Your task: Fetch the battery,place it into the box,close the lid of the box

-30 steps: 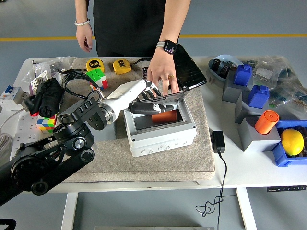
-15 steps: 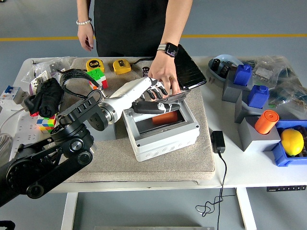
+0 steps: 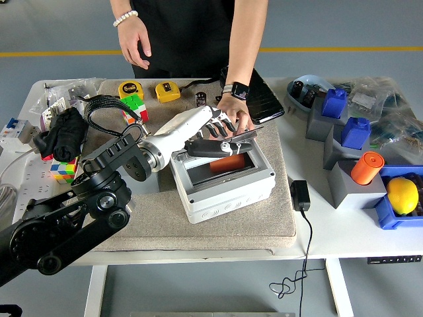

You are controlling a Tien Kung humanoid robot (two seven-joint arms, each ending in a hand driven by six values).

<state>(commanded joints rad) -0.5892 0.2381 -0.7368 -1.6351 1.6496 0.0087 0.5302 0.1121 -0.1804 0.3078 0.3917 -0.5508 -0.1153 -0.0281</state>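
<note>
battery (image 3: 227,162) in box (image 3: 228,189), lid (image 3: 259,99) behind

White tabletop (image 3: 344,238) on metal legs (image 3: 96,290) — grey floor (image 3: 370,23) behind it, yellow line (image 3: 59,53) across the floor.

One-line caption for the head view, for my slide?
Robot's left hand and a person's hand on the lid of the grey box.

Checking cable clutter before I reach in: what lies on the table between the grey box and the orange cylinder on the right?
In the head view, a black power adapter with its cord lies between the grey box and the orange cylinder.
</note>
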